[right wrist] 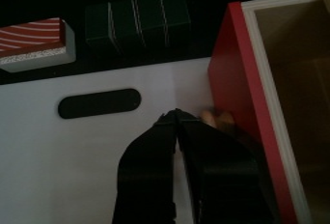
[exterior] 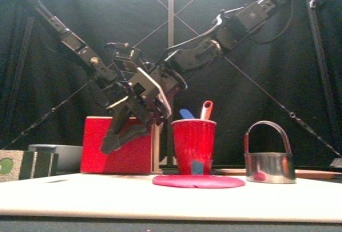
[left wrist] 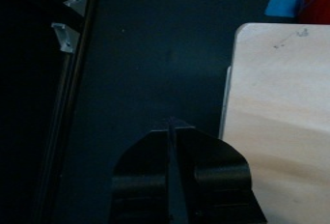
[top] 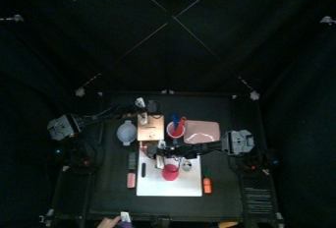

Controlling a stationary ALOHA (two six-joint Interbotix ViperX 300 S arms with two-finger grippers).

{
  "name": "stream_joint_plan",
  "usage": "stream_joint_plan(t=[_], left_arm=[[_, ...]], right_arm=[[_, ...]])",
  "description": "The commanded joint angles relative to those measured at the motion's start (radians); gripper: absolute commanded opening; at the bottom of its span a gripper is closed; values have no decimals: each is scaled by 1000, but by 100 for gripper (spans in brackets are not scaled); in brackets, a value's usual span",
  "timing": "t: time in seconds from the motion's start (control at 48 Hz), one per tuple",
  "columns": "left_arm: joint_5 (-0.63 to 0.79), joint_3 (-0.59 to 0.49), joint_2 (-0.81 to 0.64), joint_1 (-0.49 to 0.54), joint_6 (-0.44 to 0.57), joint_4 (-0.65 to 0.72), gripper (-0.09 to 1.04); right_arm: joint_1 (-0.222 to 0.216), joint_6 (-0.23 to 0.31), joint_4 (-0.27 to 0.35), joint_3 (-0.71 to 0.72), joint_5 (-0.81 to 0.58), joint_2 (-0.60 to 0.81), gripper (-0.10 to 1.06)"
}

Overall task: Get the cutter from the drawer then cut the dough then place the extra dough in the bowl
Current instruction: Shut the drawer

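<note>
We note the black table (top: 237, 181) first, with the white board (exterior: 94, 194) lying across its front half. At the board's left rear stands the box (exterior: 96, 141), its red front facing the front view. In the right wrist view, this red front adjoins the board's edge with pale wood behind it. A pink tray (top: 201, 131) lies right of the box and a blue-grey bowl (top: 125, 132) left of it. The red cup (exterior: 194, 146) stands upright behind the board's rear edge and holds a blue knife (exterior: 187, 114) and a red knife (exterior: 206, 108). The cutter (exterior: 270, 164) stands on the board right of the cup and apart from it. It is a round band of shiny metal with a wire handle arching upright above it. The dough (exterior: 198, 181) is a flat pink disc on the board well in front of the cup, its right rim just beside the cutter. We cannot tell whether it touches the cutter. A dark sushi roll (right wrist: 135, 20) and a red toy with white stripes (right wrist: 33, 40) lie off the board's edge. The left gripper (left wrist: 173, 124) hangs over bare table beside a pale wooden panel, its jaws pressed together and holding nothing. The right gripper (right wrist: 175, 115) hangs over the board near the red front with its jaws likewise closed. A small tan spot beside its tips cannot be identified.
</note>
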Motion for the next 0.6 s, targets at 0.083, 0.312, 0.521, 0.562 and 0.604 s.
stream_joint_plan(t=[0.083, 0.312, 0.521, 0.562, 0.604], left_arm=[[-2, -15, -15, -2, 2, 11, 44], [0, -20, -12, -2, 2, 15, 44], [-2, -14, -12, -2, 2, 11, 44], [-2, -12, -12, -3, 2, 9, 44], [-2, -11, -12, -5, 2, 8, 44]], right_arm=[[-31, 0, -9, -31, -3, -20, 25], [-51, -2, -21, -41, -3, -11, 25], [-61, -2, -28, -46, -2, -11, 25], [-63, 0, -31, -44, 2, -11, 25], [-63, -2, -31, -46, 6, -12, 25]])
